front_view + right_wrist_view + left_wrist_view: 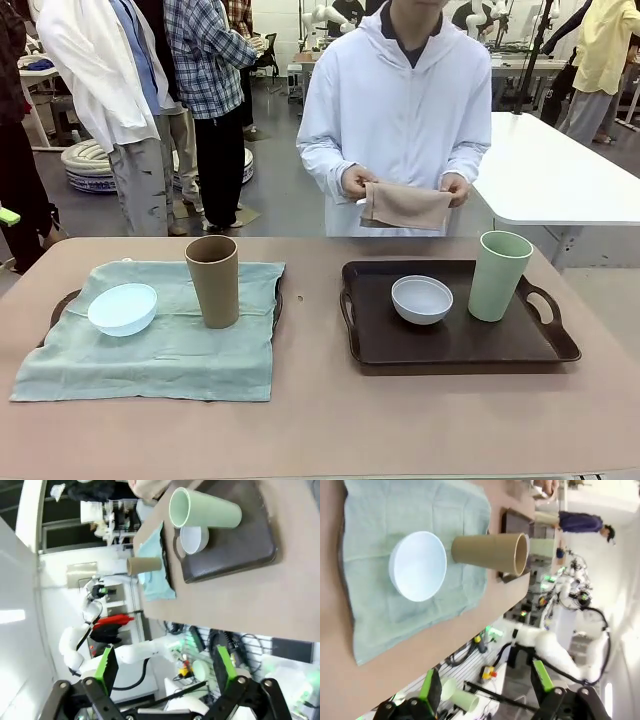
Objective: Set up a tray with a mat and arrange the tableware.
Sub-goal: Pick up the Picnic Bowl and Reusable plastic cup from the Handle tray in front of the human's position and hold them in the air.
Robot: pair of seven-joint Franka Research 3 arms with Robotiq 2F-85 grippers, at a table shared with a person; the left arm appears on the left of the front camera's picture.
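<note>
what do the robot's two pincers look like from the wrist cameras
The left pincer and right pincer match: black jointed fingers with round pivot pins, each tipped with a bright green pad. No markings visible.

- The left gripper [485,682] is held with its jaws spread wide apart, the green pads turned inward.
- The right gripper [165,669] is held likewise, jaws spread wide, nothing gripped.
</note>
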